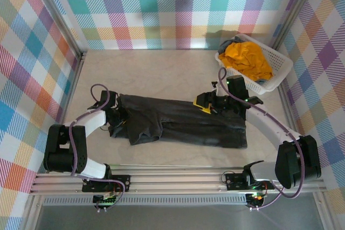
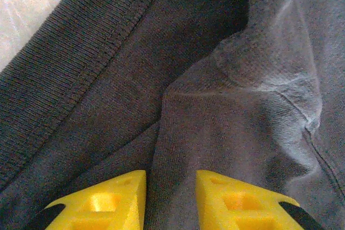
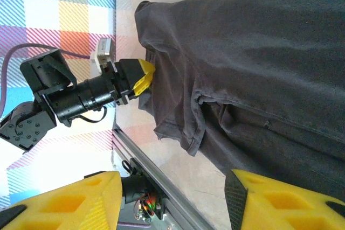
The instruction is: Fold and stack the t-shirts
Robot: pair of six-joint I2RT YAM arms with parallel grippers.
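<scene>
Left fingers (image 2: 116, 200), narrowly parted, straddle a raised ridge of the charcoal t-shirt (image 1: 183, 122) at its left end; whether they pinch it cannot be told. Right fingers (image 3: 280, 203), spread wide and empty, hover at the shirt's far edge. The shirt lies in a long, loosely folded strip on the tabletop (image 1: 151, 74), bunched at its left end. The mustard t-shirt (image 1: 248, 60) sits crumpled in the white basket (image 1: 281, 69), far right corner.
</scene>
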